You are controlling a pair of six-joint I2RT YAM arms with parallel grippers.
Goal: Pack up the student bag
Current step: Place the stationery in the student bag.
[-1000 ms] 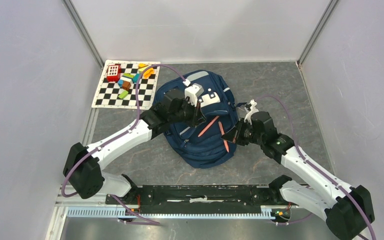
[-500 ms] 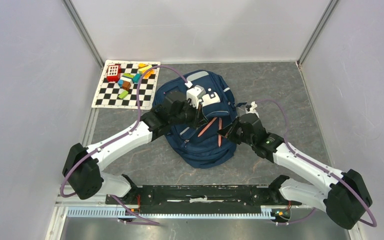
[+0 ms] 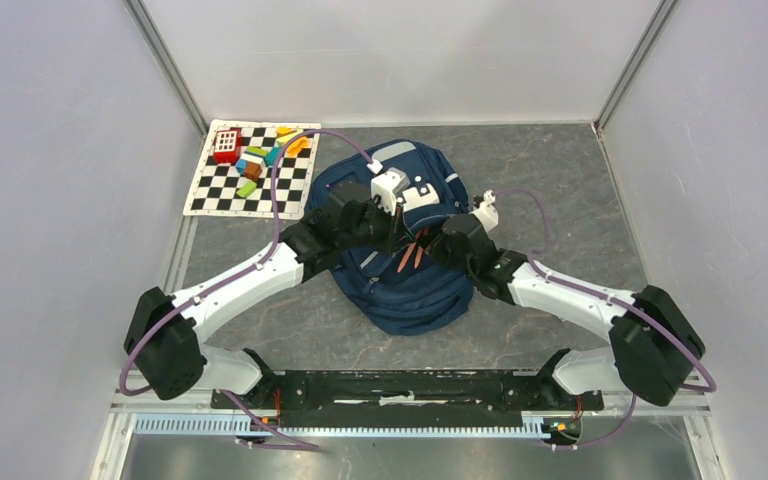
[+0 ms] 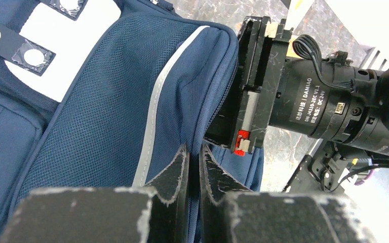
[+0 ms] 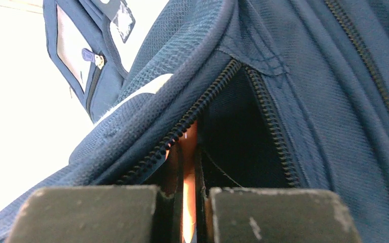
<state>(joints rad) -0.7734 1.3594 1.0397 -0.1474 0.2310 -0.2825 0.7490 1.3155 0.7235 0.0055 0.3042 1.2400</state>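
At the left claw (image 3: 398,230) (image 4: 193,163): nearly closed, only a slit between the tips, pinching a fold of navy fabric at the rim of a front pocket on the student bag (image 3: 407,295). Just ahead of it in the left wrist view, a mesh pocket panel with a grey stripe (image 4: 156,101); further ahead and to its left, a white patch (image 4: 88,35) crossed by dark straps.

At the right claw (image 3: 428,246) (image 5: 187,191): clamped tight on an orange pencil (image 5: 188,152), held lengthwise between the fingers. Pencil pointing straight ahead of that claw into the gap of an unzipped pocket (image 5: 233,136), zipper teeth spread to either side, dark within. Cannot tell whether the tip touches anything inside.

From above: both claws over the middle of the bag, facing one another, close together. A second orange pencil (image 3: 404,261) just beside the held one, on the left claw's side, against the bag front. Bag flat on the grey counter (image 3: 580,200), directly beneath both claws. Well beyond the left claw and off to its left, a checkered mat (image 3: 215,195) carrying coloured blocks (image 3: 255,160), apart from the bag.
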